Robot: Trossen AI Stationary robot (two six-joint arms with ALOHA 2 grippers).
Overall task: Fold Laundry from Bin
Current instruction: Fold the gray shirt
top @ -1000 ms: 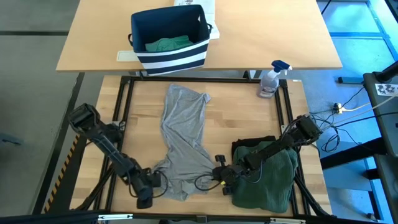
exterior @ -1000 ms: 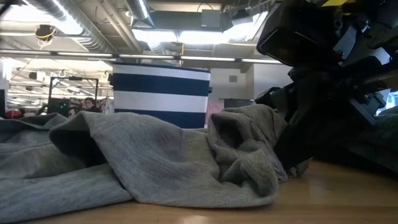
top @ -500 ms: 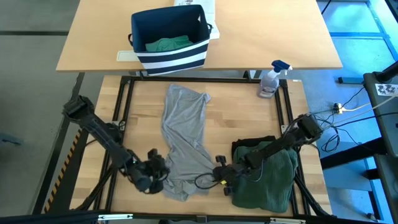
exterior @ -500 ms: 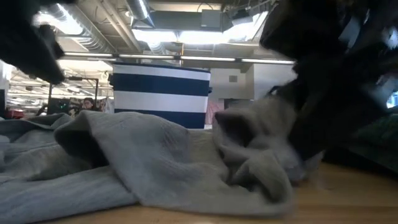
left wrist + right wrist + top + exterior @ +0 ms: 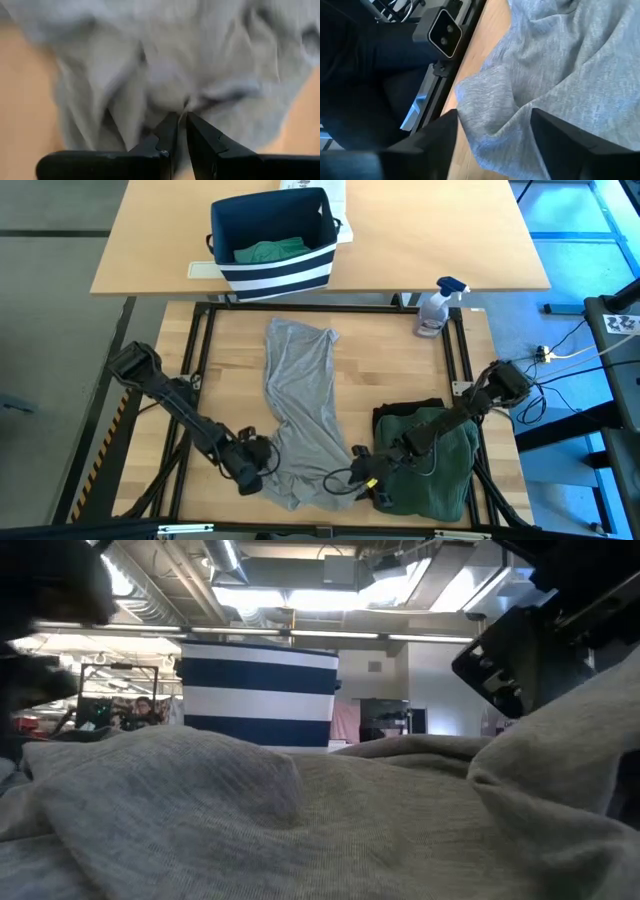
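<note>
Grey shirt (image 5: 300,410): spread lengthwise on the table in front of the bin (image 5: 270,242), green pile (image 5: 430,465) beside it. Likely light, limp, prone to bunching; best taken at hem corners. Left gripper (image 5: 179,131) pinched shut on its near edge. Right gripper (image 5: 492,142) spread open over the opposite near corner, holding nothing.

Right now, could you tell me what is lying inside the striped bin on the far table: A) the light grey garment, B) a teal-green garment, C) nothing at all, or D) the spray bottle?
B: the high view shows a teal-green garment bunched in the bin, while the light grey garment lies spread on the near table.
</note>
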